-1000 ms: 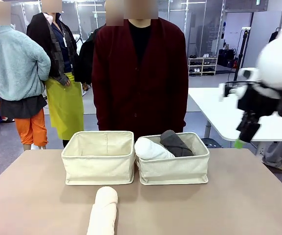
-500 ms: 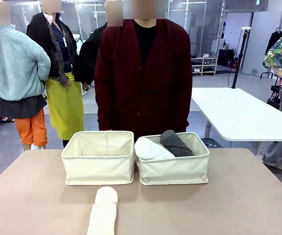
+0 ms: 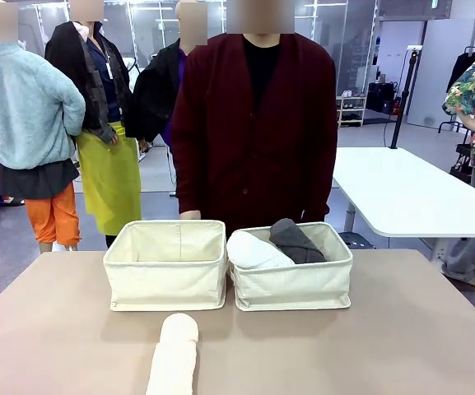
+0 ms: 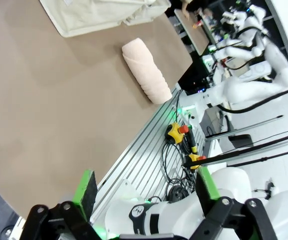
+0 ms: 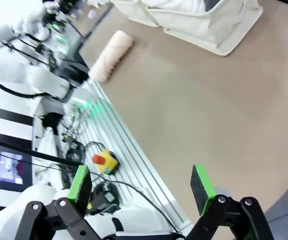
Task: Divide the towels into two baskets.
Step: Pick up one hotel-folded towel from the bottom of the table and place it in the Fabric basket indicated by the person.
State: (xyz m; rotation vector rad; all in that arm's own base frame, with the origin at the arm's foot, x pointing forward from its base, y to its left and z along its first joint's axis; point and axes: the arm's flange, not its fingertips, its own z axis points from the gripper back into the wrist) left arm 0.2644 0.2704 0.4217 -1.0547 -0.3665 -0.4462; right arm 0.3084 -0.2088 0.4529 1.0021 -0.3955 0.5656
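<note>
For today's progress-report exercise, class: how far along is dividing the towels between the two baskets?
Done: the white towel and dark grey towel sit in the right basket. In hand: nothing; the left hand and right hand are open and empty. Left: the cream towel lies on the table before the left basket, whose inside is partly hidden.

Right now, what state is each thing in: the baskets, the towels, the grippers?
left basket: upright, no towel showing above its rim, floor hidden.
right basket: upright, holding two towels.
white towel: rolled, in the right basket.
grey towel: rolled, in the right basket beside the white one.
cream towel: rolled, lying on the table in front of the left basket.
left gripper: open, empty.
right gripper: open, empty.
</note>
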